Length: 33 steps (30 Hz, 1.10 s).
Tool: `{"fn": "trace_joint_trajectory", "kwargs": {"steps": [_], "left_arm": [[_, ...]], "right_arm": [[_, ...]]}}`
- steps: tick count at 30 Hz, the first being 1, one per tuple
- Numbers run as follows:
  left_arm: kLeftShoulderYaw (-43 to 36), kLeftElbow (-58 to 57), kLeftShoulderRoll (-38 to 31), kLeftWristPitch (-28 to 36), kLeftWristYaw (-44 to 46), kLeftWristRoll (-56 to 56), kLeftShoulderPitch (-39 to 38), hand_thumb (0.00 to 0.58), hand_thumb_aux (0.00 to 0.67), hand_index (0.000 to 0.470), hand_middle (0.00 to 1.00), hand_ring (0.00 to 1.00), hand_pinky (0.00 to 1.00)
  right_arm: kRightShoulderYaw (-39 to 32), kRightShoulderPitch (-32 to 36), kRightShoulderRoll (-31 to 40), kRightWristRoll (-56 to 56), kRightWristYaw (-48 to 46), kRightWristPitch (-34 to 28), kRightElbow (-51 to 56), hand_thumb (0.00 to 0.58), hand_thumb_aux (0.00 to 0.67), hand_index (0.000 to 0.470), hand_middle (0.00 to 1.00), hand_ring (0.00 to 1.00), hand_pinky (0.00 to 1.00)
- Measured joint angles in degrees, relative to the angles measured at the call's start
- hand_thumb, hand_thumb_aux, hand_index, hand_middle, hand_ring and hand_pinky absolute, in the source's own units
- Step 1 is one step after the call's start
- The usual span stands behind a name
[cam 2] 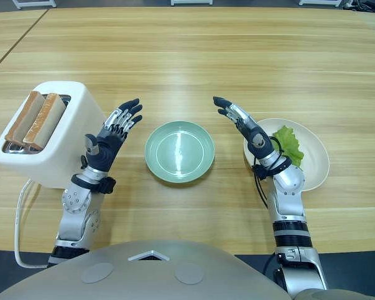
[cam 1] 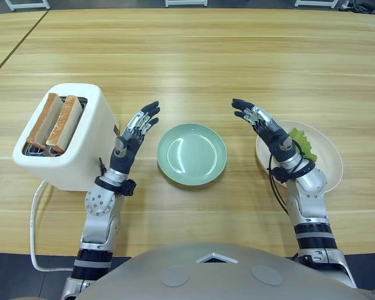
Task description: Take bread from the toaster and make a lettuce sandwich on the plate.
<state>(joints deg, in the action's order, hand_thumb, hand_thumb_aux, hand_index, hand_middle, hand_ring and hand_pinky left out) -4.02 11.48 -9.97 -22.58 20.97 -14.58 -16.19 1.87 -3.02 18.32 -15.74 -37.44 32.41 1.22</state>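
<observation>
Status: task not begun, as far as the layout shows.

- Nearest, at the left: white cord (cam 1: 31, 225) runs from the toaster (cam 1: 75, 165) toward the table edge.
- Left robot hand (cam 1: 134, 134): fingers spread and extended, holding nothing. It sits between the toaster and the green plate (cam 1: 192, 154), just beside the toaster's right wall. I cannot tell whether it touches it.
- Right robot hand (cam 1: 262, 125): also spread wide, holding nothing. It is raised over the near-left rim of a cream dish (cam 1: 330, 165), fingertips pointing toward the middle of the table.
- Plate: centre of the table (cam 1: 200, 56), between the two hands, with nothing on it.
- Bread (cam 1: 45, 120): two toasted slices stand upright in the toaster slots, tops well proud of the housing, so they look easy to pinch.
- Lettuce (cam 1: 304, 142): one green leaf lies in the cream dish, just beyond the right wrist.

Done: nothing placed.

Left, by my reading:
1. Lift one slice and lay it on the plate.
2. Put the lettuce on that slice.
3. Lift the second slice and close the sandwich.

The left hand is best placed for the bread, the right for the leaf.
</observation>
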Motion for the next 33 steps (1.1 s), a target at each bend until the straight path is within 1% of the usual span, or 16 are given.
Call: {"fn": "trace_joint_trajectory", "kwargs": {"steps": [4, 9, 11, 13, 14, 15, 16, 17, 18, 21, 23, 24, 26, 29, 31, 33], "left_arm": [[0.2, 0.2, 0.4, -1.3, -0.9, 1.1, -2.9, 0.0, 0.0, 0.0, 0.0, 0.0, 0.0], [-2.3, 2.8, 1.1, -1.0, -1.1, 4.4, -1.1, 0.0, 0.0, 0.0, 0.0, 0.0, 0.0], [-4.4, 11.0, 1.0, 2.8, -1.4, 4.1, -1.7, 0.0, 0.0, 0.0, 0.0, 0.0, 0.0], [-3.9, 22.8, 0.0, 7.7, -3.1, 2.1, -3.8, 0.0, 0.0, 0.0, 0.0, 0.0, 0.0], [-1.1, 28.5, -1.3, 10.4, -4.4, 0.8, -4.7, 0.0, 0.0, 0.0, 0.0, 0.0, 0.0], [3.9, 33.6, -3.2, 13.7, -6.0, -1.1, -5.2, 0.0, 0.0, 0.0, 0.0, 0.0, 0.0], [10.0, 37.4, -5.4, 15.8, -7.6, -2.6, -5.4, 0.0, 0.0, 0.0, 0.0, 0.0, 0.0], [17.8, 39.9, -8.3, 18.2, -8.4, -3.1, -5.5, 0.0, 0.0, 0.0, 0.0, 0.0, 0.0], [23.0, 40.6, -10.4, 19.6, -8.7, -3.2, -5.5, 0.0, 0.0, 0.0, 0.0, 0.0, 0.0], [44.2, 39.7, -19.0, 23.7, -7.4, -1.2, -6.8, 0.0, 0.0, 0.0, 0.0, 0.0, 0.0], [55.5, 38.8, -23.9, 25.6, -3.6, 6.7, -10.8, 0.0, 0.0, 0.0, 0.0, 0.0, 0.0], [58.4, 38.1, -25.7, 26.3, -2.1, 11.1, -13.3, 0.0, 0.0, 0.0, 0.0, 0.0, 0.0], [58.3, 35.4, -26.0, 26.7, -0.3, 18.5, -16.7, 0.0, 0.0, 0.0, 0.0, 0.0, 0.0], [56.8, 29.3, -25.8, 25.1, 0.0, 26.5, -19.8, 0.0, 0.0, 0.0, 0.0, 0.0, 0.0], [55.2, 25.5, -25.5, 24.3, -0.1, 30.0, -20.6, 0.018, 0.011, 0.007, 0.0, 0.0, 0.0], [52.9, 22.5, -25.5, 22.9, -0.4, 32.2, -20.6, 0.049, 0.029, 0.02, 0.0, 0.0, 0.0]], "right_arm": [[-0.3, -0.6, 0.6, -1.3, -0.6, -1.6, -2.5, 0.0, 0.0, 0.0, 0.0, 0.0, 0.0], [-0.1, -1.5, 0.7, -2.1, -0.3, -2.5, -4.3, 0.0, 0.0, 0.0, 0.0, 0.0, 0.0], [0.1, -1.5, 0.6, -2.0, 0.8, -2.9, -5.0, 0.0, 0.0, 0.0, 0.0, 0.0, 0.0], [0.1, -1.4, 0.4, -2.0, 1.4, -3.0, -5.0, 0.0, 0.0, 0.0, 0.0, 0.0, 0.0], [0.0, -1.3, 0.2, -2.1, 1.6, -3.1, -5.0, 0.0, 0.0, 0.0, 0.0, 0.0, 0.0], [0.0, -1.2, -0.1, -2.1, 1.9, -3.2, -4.9, 0.0, 0.0, 0.0, 0.0, 0.0, 0.0], [-0.1, -1.1, -0.4, -2.1, 2.2, -3.3, -4.8, 0.0, 0.0, 0.0, 0.0, 0.0, 0.0], [-0.1, -1.1, -1.0, -2.0, 2.5, -3.3, -4.8, 0.0, 0.0, 0.0, 0.0, 0.0, 0.0], [-0.1, -1.1, -1.0, -2.0, 2.6, -3.3, -4.8, 0.0, 0.0, 0.0, 0.0, 0.0, 0.0], [-0.1, -1.6, -1.3, -2.0, 3.5, -3.2, -4.8, 0.0, 0.0, 0.0, 0.0, 0.0, 0.0], [-0.2, -2.7, -1.7, -0.9, 4.4, -3.2, -4.9, 0.0, 0.0, 0.0, 0.0, 0.0, 0.0], [-0.3, -3.7, -1.9, -0.2, 4.7, -3.2, -4.9, 0.0, 0.0, 0.0, 0.0, 0.0, 0.0], [-0.7, -5.0, -2.0, 0.2, 5.3, -3.2, -5.4, 0.0, 0.0, 0.0, 0.0, 0.0, 0.0], [-0.7, -5.3, -2.0, 0.2, 5.7, -3.3, -6.2, 0.0, 0.0, 0.0, 0.0, 0.0, 0.0], [-0.7, -5.7, -2.0, 0.2, 5.8, -3.4, -6.6, 0.0, 0.0, 0.0, 0.0, 0.0, 0.0], [-0.7, -6.3, -1.9, 0.2, 5.9, -3.4, -7.0, 0.0, 0.0, 0.0, 0.0, 0.0, 0.0]]}}
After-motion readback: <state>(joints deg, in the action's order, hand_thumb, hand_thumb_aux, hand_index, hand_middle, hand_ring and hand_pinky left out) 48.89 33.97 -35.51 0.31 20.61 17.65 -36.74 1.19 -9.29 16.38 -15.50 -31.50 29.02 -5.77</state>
